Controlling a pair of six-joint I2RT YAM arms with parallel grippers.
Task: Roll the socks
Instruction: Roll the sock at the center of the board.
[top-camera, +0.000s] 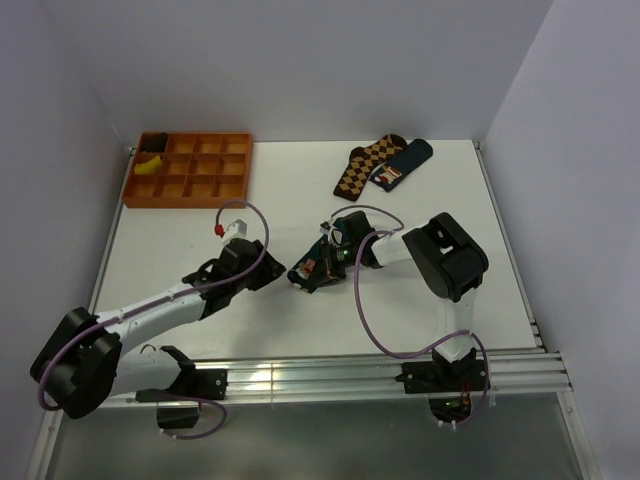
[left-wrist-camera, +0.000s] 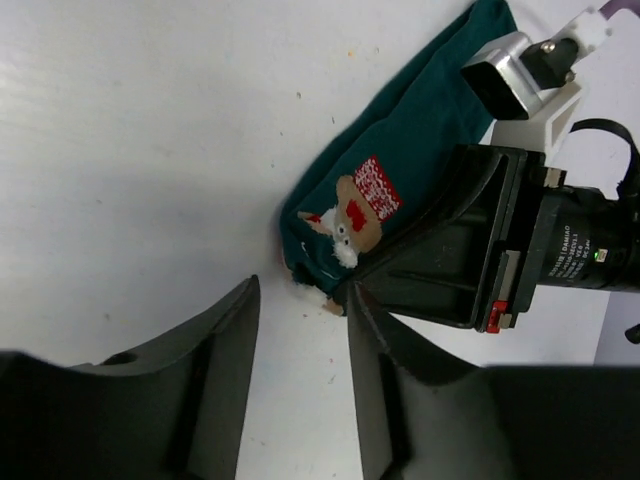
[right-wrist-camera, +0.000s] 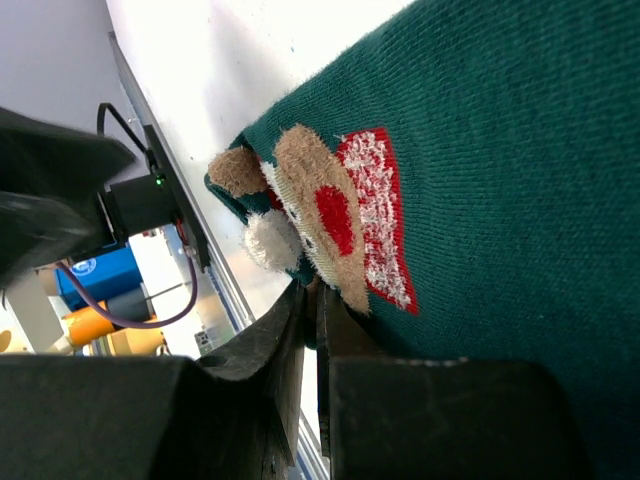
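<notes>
One dark teal sock (left-wrist-camera: 420, 130) lies flat in mid-table, with its red, white and brown cartoon patch (left-wrist-camera: 358, 208) facing up. My right gripper (left-wrist-camera: 345, 290) is shut on the sock's near edge just below the patch. The pinch shows close up in the right wrist view (right-wrist-camera: 318, 300), and the sock (right-wrist-camera: 500, 150) fills that view. In the top view the sock (top-camera: 349, 224) is mostly hidden under the right gripper (top-camera: 312, 272). My left gripper (left-wrist-camera: 300, 310) is open and empty, just short of the sock's end, and also shows from above (top-camera: 280, 277). A second dark sock (top-camera: 405, 160) with a patch lies at the back.
A brown and black argyle sock (top-camera: 362, 167) lies beside the second dark sock at the back right. An orange compartment tray (top-camera: 190, 168) stands at the back left, with a yellow and a black item in two neighbouring cells at its left end. A metal rail (top-camera: 330, 375) runs along the near edge.
</notes>
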